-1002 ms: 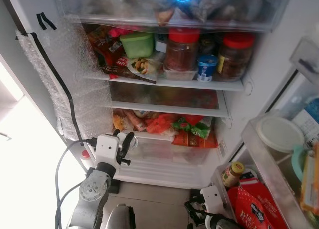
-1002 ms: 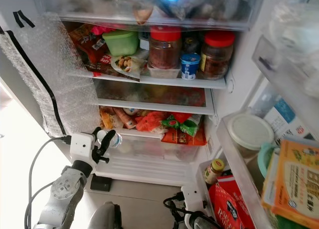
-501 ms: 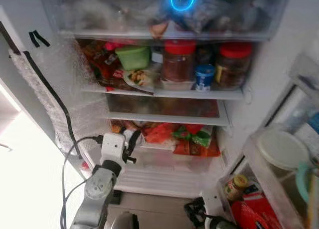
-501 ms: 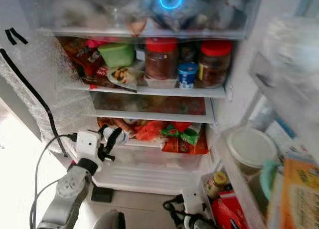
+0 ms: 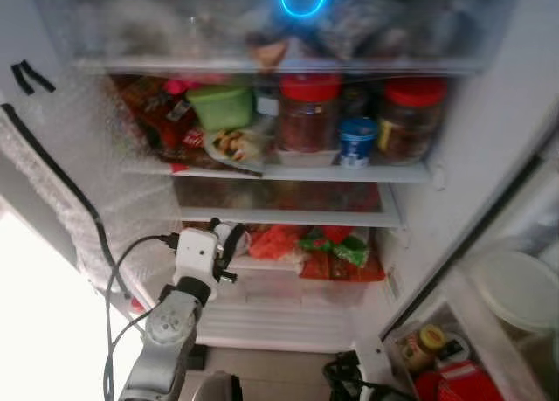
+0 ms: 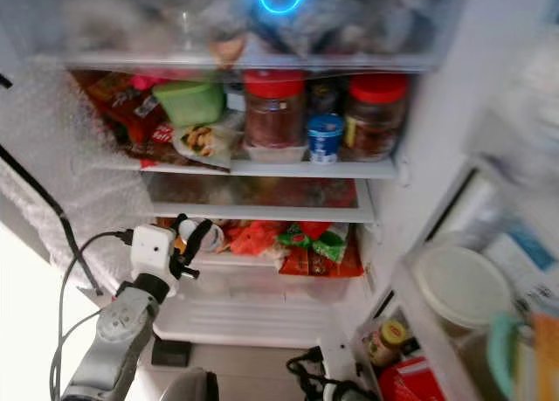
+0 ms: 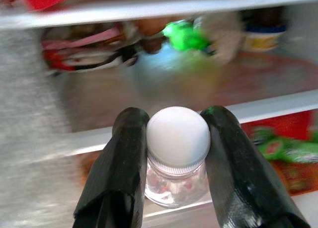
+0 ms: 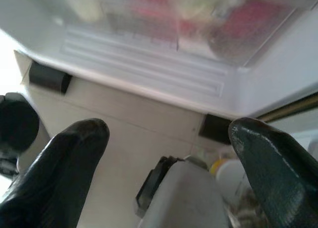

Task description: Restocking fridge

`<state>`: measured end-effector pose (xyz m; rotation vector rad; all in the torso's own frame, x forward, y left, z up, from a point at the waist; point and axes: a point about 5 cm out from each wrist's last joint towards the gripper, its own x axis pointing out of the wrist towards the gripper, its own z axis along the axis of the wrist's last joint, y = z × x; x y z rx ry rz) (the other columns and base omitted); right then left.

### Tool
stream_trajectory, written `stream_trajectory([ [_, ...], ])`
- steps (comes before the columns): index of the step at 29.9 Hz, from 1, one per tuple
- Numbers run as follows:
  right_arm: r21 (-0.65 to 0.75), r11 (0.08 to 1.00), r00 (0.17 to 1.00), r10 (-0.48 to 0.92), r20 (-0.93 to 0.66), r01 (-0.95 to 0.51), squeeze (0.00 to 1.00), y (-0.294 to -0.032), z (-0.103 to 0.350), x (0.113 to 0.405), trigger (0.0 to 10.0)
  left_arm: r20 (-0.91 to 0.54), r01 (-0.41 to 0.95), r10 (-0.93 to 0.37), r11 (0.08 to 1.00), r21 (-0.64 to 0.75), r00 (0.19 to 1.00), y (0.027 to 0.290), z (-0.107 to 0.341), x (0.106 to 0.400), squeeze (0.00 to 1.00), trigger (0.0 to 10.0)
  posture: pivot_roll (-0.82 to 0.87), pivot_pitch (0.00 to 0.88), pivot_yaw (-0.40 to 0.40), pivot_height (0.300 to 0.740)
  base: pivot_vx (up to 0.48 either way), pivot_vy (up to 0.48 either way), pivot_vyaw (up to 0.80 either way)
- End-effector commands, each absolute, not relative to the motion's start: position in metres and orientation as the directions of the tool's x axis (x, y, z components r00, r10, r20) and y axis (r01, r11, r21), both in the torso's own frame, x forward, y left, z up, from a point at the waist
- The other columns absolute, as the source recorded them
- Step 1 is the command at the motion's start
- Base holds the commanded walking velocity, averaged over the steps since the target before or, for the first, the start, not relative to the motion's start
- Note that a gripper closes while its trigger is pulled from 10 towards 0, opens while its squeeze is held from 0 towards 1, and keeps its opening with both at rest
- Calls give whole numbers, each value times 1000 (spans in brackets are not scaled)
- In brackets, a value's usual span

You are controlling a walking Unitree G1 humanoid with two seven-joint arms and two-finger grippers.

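The left gripper (image 7: 171,153) has its jaws clamped on a small clear jar (image 7: 176,176) with a white screw cap (image 7: 178,137), one finger on each side of the cap and neck. The jar's long axis runs upright across the fingers, cap on top and base pointing down. In the head views the gripper sits at the front left edge of the lower shelf (image 5: 288,266), with the jar just left of the red and green packets (image 5: 336,248) lying on that shelf. The coming move appears to turn on this relation: the free shelf surface lies ahead of and below the jar, between the fridge's left wall (image 5: 131,209) and the packets, so the jar should travel forward and be set down clear of the packets. The right gripper (image 8: 169,153) hangs low, below the shelf and near the floor (image 8: 129,138), jaws spread wide and holding nothing; the left arm is the nearer one.
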<state>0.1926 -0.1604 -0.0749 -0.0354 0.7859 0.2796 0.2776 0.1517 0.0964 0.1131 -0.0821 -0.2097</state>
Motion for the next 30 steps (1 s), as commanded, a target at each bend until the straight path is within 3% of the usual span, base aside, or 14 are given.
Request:
stream_trajectory([
  [1,68,972,670,206,-713,-227,0,-168,-77,189,10000,103,232,-245,964,130,964,141,103,279,0,10000,40,68,-7,648,277,0,0],
  [17,72,970,666,211,-715,-230,0,-161,-76,192,10000,137,235,-260,957,171,956,141,112,284,0,10000,40,67,-11,648,276,0,0],
  [30,64,978,653,181,-736,-199,0,-180,-80,179,10000,180,239,-280,946,220,943,146,111,290,0,10000,32,67,-14,648,0,0,0],
])
